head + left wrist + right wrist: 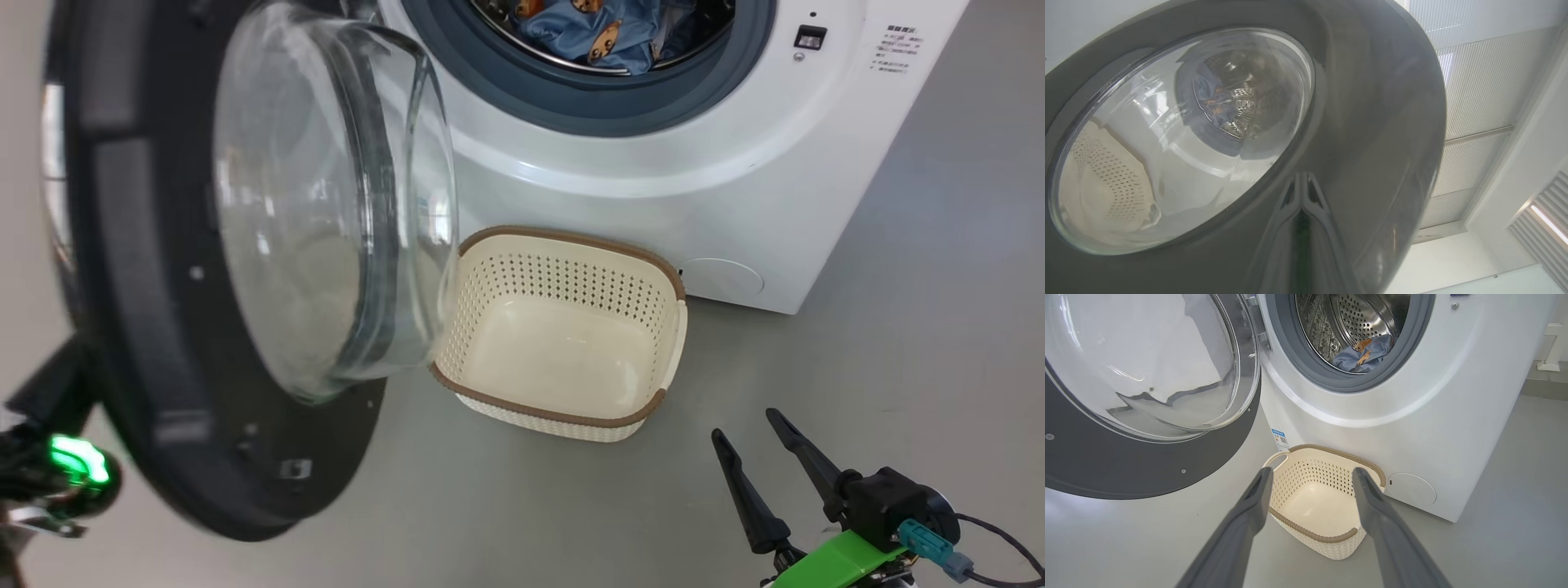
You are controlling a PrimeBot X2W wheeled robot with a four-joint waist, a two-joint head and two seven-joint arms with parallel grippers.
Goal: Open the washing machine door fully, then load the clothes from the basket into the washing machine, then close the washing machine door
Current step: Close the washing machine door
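The washing machine [735, 188] [1433, 416] stands with its round black door [163, 327] [1126, 469] swung out to the left, glass bowl facing the drum. The light blue bear-print clothes [620, 37] [1365, 355] lie inside the steel drum. In front of the machine the cream basket [571, 241] [1339, 455] sits empty on the floor. My left gripper [1301, 204] is shut, its tips against the door's glossy outer face [1372, 122]. In the head view that wrist [73, 465] glows green behind the door. My right gripper [744, 426] [1312, 471] hangs open and empty, short of the basket.
Grey floor [898, 367] spreads to the right of the machine and around the basket. A round service cap [1411, 489] sits low on the machine's front. A blue label sticker [1280, 439] is on its lower front, beside the basket handle.
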